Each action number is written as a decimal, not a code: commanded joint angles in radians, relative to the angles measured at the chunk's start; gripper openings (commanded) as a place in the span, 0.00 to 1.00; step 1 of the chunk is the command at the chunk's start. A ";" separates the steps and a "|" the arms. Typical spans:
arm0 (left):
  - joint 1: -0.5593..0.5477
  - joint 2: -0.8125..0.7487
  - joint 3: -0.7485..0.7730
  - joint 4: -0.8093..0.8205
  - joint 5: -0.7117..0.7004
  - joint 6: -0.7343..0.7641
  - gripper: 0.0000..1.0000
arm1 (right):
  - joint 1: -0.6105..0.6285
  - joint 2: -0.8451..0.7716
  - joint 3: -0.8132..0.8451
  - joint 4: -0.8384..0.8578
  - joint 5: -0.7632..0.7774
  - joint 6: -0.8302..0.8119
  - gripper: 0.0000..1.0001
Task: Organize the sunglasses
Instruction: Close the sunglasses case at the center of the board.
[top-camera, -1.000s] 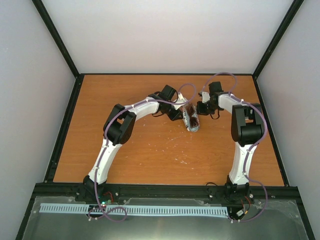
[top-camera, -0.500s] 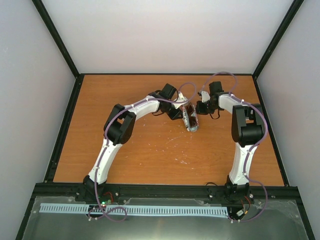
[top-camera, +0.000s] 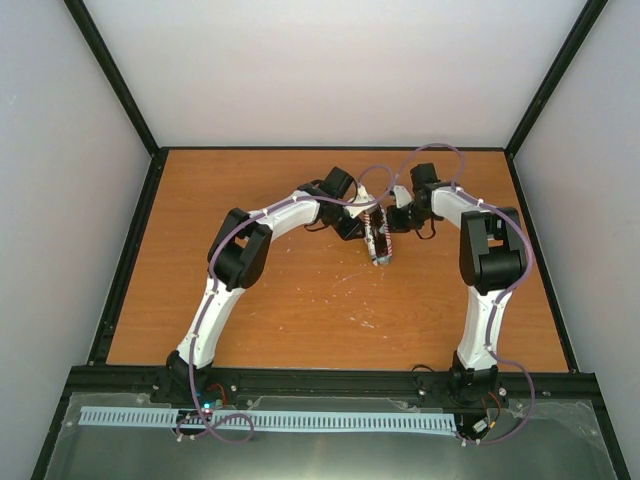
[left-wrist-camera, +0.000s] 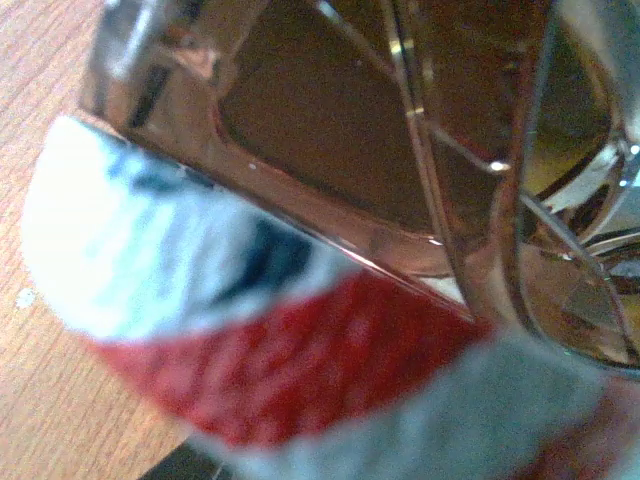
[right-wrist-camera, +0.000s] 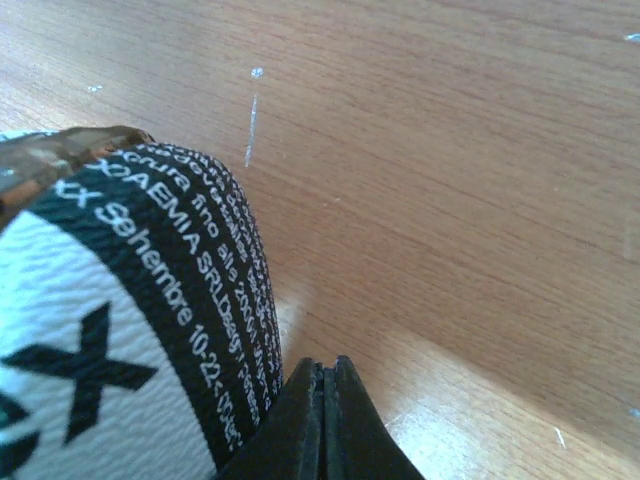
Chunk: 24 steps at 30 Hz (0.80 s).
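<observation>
The sunglasses (left-wrist-camera: 330, 130) fill the upper half of the left wrist view: brownish see-through lenses in a thin reddish-brown frame, with slim temple arms crossing over the lenses, apparently folded. They sit tilted against the red, white and blue case (left-wrist-camera: 300, 370), seemingly inside it

Case (top-camera: 379, 240) on the bench (top-camera: 300, 320), just past centre toward 3 o'clock, sunglasses (left-wrist-camera: 330, 130) in it. Left hand (top-camera: 356, 226) against the case at 9 o'clock, right hand (top-camera: 398, 220) just beside it at 2 o'clock.
</observation>
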 joint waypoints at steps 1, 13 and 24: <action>-0.044 -0.005 0.073 0.115 0.040 -0.005 0.26 | 0.077 0.006 0.043 -0.056 -0.110 -0.030 0.03; -0.047 -0.065 0.047 0.106 0.006 0.012 0.25 | 0.144 0.072 0.108 -0.091 -0.061 -0.022 0.03; -0.036 -0.110 0.020 0.089 -0.033 0.033 0.28 | 0.151 0.070 0.072 -0.112 -0.046 -0.021 0.03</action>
